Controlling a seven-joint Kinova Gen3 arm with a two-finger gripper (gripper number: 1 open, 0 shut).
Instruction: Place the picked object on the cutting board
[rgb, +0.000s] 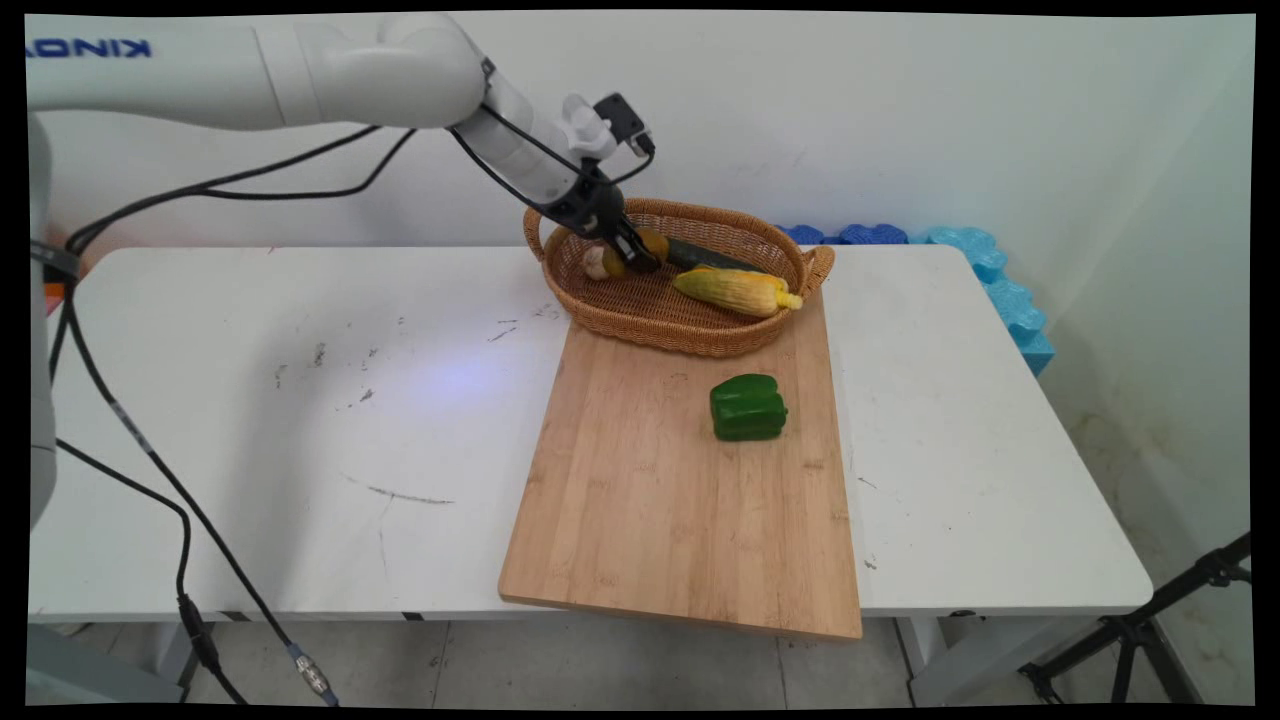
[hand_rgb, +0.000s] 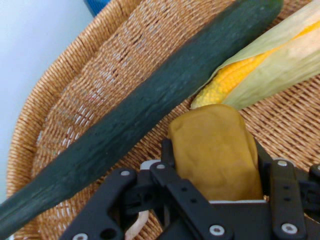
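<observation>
The gripper (rgb: 637, 256) is seen lowered into the wicker basket (rgb: 640, 310) at the far end of the wooden cutting board (rgb: 660, 500), its fingers clamped on a brownish-yellow potato-like item (hand_rgb: 215, 150). A dark green cucumber (hand_rgb: 135, 115) lies just beside it, with an ear of corn (rgb: 735, 290) to the right. A pale mushroom-like item (rgb: 596, 262) sits left of the gripper. A green bell pepper (rgb: 748, 407) rests on the board, well apart
</observation>
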